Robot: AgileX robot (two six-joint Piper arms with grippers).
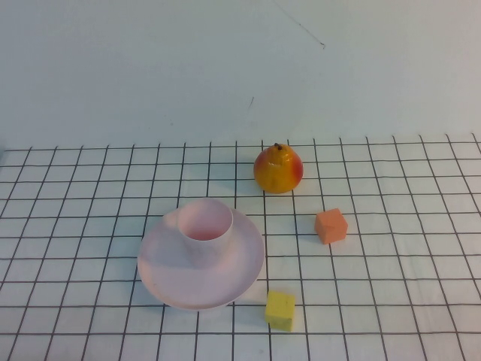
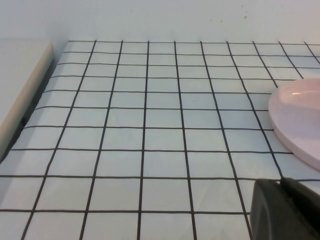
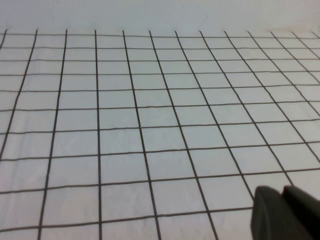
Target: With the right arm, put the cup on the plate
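Note:
The pale pink cup (image 1: 204, 222) stands upright on the pale pink plate (image 1: 218, 282), near its middle. Nothing holds it. Neither arm shows in the high view. In the left wrist view my left gripper (image 2: 280, 183) is shut and empty, low over the checked cloth, with the plate's rim (image 2: 295, 125) a little way beyond it. In the right wrist view my right gripper (image 3: 284, 191) is shut and empty over bare checked cloth, away from the cup and plate, which are out of that view.
A yellow-red pear (image 1: 278, 168) stands behind the plate to the right. An orange cube (image 1: 331, 226) lies right of the plate, a yellow cube (image 1: 280, 309) at its near right. A pale raised edge (image 2: 20, 95) borders the cloth.

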